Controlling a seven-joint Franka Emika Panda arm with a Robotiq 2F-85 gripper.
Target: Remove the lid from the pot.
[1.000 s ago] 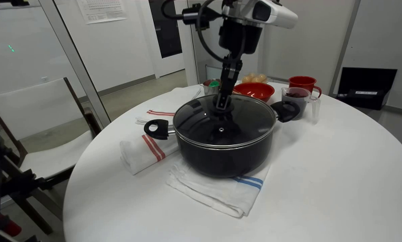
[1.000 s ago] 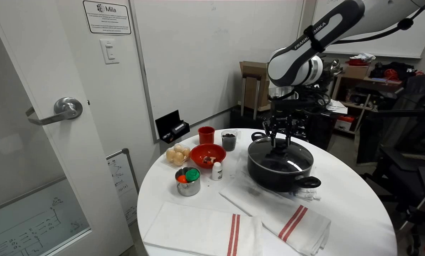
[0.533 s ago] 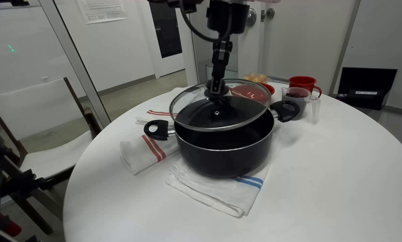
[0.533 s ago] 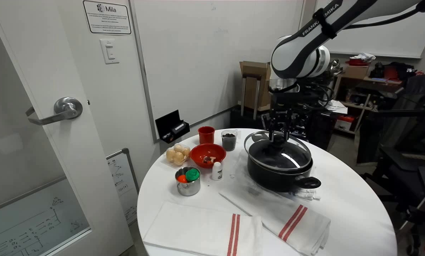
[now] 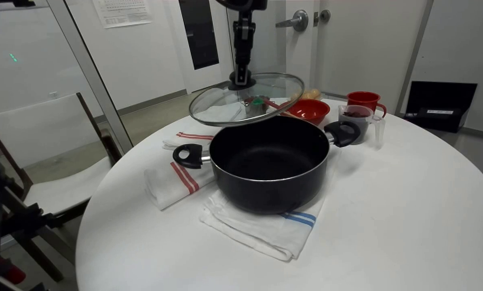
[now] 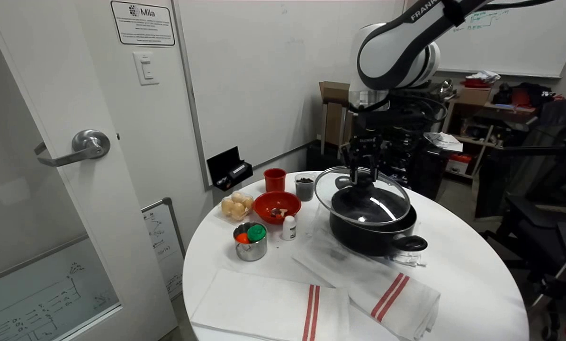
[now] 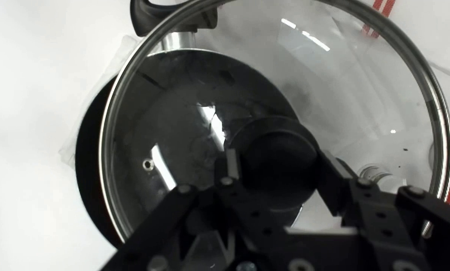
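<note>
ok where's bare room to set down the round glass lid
In an exterior view, bare: white tabletop between the large black pot, clear plastic jug and the tabletop's right edge. Crowded: beyond the pot, around the shiny red bowl.

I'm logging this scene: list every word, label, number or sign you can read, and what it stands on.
"Mila": wall sign; its smaller print is unreadable.
"FRANK": arm; the lettering is cut off there.
Too small or blurred to read: writing on the whiteboards, labels on the bottle and black box, poster, pale marks on the gripper.
Wrist view: nothing readable.
</note>
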